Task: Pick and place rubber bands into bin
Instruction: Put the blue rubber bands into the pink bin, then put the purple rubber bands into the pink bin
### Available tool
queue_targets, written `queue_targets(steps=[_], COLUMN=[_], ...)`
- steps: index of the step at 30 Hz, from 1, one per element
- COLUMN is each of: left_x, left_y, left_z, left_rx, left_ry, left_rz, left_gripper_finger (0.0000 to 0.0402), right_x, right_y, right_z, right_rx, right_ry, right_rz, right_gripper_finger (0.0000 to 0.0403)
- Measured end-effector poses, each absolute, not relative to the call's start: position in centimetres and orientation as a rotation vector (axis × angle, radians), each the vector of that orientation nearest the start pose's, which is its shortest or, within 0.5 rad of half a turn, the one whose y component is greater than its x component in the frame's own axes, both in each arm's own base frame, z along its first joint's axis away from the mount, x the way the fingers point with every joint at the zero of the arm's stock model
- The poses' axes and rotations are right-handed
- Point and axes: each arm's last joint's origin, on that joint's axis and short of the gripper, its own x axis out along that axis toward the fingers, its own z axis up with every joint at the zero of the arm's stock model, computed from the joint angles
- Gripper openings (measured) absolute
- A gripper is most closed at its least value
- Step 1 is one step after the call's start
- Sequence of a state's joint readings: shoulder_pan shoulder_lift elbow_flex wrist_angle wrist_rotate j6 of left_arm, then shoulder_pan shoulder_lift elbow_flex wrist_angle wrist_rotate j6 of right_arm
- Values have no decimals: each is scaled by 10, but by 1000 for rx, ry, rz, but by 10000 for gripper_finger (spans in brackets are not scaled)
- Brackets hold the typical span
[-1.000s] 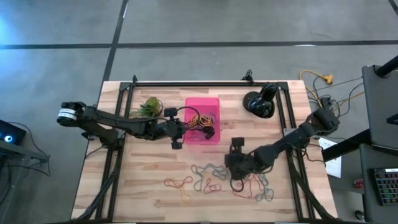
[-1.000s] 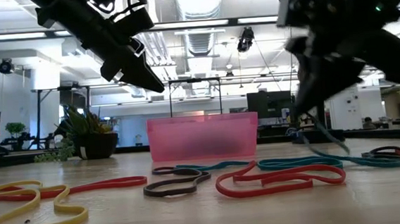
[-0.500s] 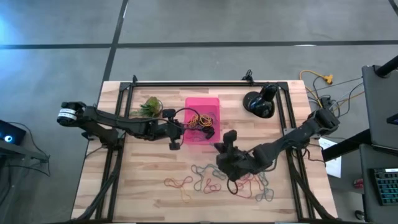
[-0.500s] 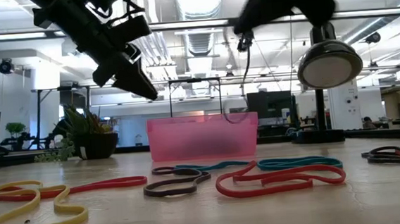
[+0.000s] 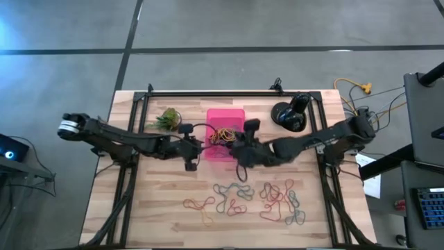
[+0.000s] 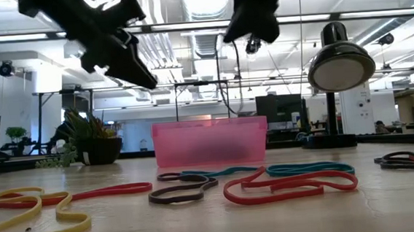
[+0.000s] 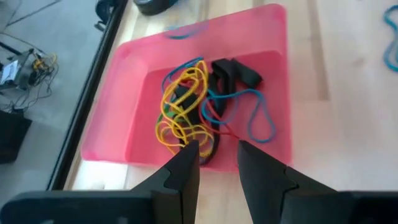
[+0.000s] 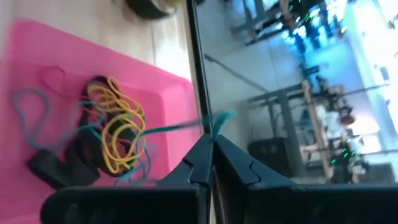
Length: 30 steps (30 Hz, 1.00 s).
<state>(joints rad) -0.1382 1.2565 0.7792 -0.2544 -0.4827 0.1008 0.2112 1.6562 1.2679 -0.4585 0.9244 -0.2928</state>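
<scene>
High view first: the pink bin (image 5: 225, 112) sits near the middle of the wooden tabletop (image 5: 159, 201), toward the far edge, with a small green plant (image 5: 165, 118) to one side and a round black lamp (image 5: 289, 114) to the other. Inside the bin lies a tangled heap of rubber bands (image 7: 186, 106) — mostly yellow loops, a couple of thick black ones (image 7: 231, 70), a thin blue loop (image 7: 258, 118) and a thread of red. They bunch toward one end, leaving the rest of the pink floor bare.

Both arms meet at this bin. The left gripper (image 5: 189, 154) hangs just off the bin's near-left corner; its wrist camera shows the fingers (image 7: 180, 177) apart with nothing between them, pointed at the heap from above the bin's near wall. The right gripper (image 5: 240, 154) is at the bin's near-right corner, raised above the tabletop. Its fingers (image 8: 233, 163) are pressed together on a teal band (image 8: 193, 124), which stretches from the fingertips out over the bin toward the pile.

Loose bands remain on the tabletop nearer the front edge — a reddish-orange one (image 5: 200, 205) on the left, grey-blue and red loops (image 5: 232, 201) in the middle, and a red, green and dark cluster (image 5: 281, 201) on the right. From table height they lie flat in front of the bin's pink wall (image 6: 209, 141).
</scene>
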Motion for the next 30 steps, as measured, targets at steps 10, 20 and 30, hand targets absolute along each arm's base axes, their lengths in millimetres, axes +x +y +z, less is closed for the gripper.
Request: queue_targets(steps=[10,20,30], left_x=[233,232,232], left_y=[-37,-42,-42], left_z=[240,240,240], left_rx=[302,313,313], left_ry=[729,729,729], left_rz=[319,296,296], left_gripper_finger=[93,93,93], right_x=[355,354,350], right_y=[-13,-46,-55], right_z=[252,239,226], right_rx=[-523,-296,-98], right_ry=[838,788,794], right_rz=[-481,-382,-206], right_gripper_finger=[8,9,82])
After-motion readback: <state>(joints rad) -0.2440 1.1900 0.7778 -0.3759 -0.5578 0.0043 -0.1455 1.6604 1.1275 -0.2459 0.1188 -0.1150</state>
